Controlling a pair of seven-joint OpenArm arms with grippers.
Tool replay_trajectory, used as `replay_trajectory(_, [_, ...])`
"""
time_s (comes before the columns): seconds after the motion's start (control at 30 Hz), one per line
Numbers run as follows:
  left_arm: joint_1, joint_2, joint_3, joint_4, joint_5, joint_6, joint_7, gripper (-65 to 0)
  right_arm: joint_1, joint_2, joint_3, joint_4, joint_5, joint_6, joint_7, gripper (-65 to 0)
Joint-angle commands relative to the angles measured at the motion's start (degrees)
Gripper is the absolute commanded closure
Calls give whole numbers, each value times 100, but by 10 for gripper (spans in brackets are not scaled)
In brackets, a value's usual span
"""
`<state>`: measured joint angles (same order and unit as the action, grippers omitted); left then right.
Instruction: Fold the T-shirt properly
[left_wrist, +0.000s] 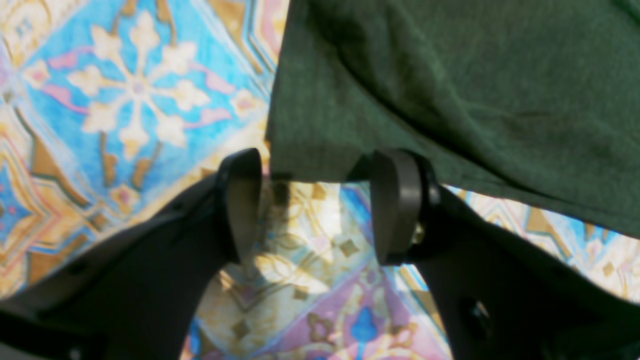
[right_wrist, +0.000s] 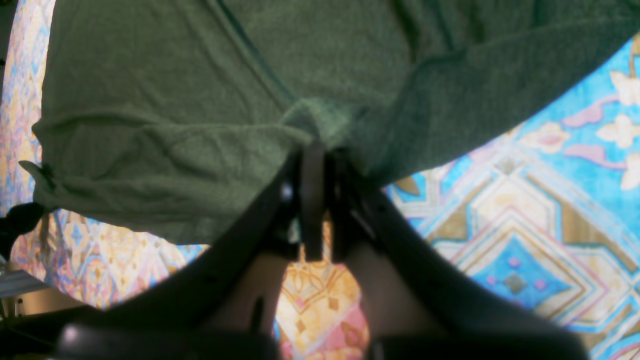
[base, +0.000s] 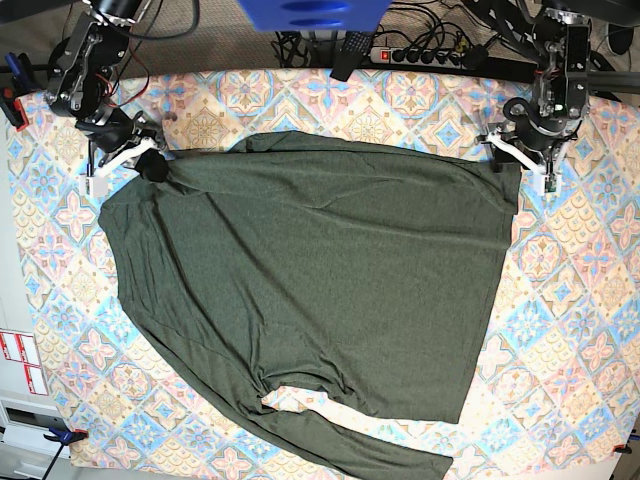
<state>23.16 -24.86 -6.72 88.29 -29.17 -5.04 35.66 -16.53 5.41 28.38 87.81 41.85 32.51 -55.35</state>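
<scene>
Fabric closest to the base camera is a folded-over sleeve at the near edge of the T-shirt (base: 320, 290), which lies spread across the patterned tablecloth (base: 580, 330) with its body reaching toward both arms at the far side. The garment is a thin, soft knit; it should weigh little, drape and wrinkle readily, and stretch or slide if pulled from one point, so hold is best taken at hems and corners, with both far corners moved together. At the far side, on the base view's left, the right gripper (right_wrist: 315, 175) is clamped tight on a bunched fold of the T-shirt, its jaws pressed together with cloth gathered at the tips. On the base view's right, the left gripper (left_wrist: 320, 200) stands with jaws wide apart, straddling a hemmed corner of the T-shirt without pinching it; the hem edge sits between the fingertips (left_wrist: 395, 200), at their ends. The near sleeve is partly cut off by the bottom edge of the base view. The second sleeve cannot be made out. Both wrist views are blurred, so the number of fabric layers under each gripper cannot be determined.
</scene>
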Motion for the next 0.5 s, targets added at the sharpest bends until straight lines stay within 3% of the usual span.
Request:
replay_trajectory(0.0, [-34,-85,-36,2,108,-2,-89,-362,23,61,6,102,101,41,98,-3])
replay_trajectory(0.13, [-237,38,61,-218,372,-2,-89,-362,23,52,-3,94,101,41,98,-3])
replay_trajectory(0.47, [-360,460,79,-359,328,-2,-98,-360,31,-18,6,94,101,41,98,-3])
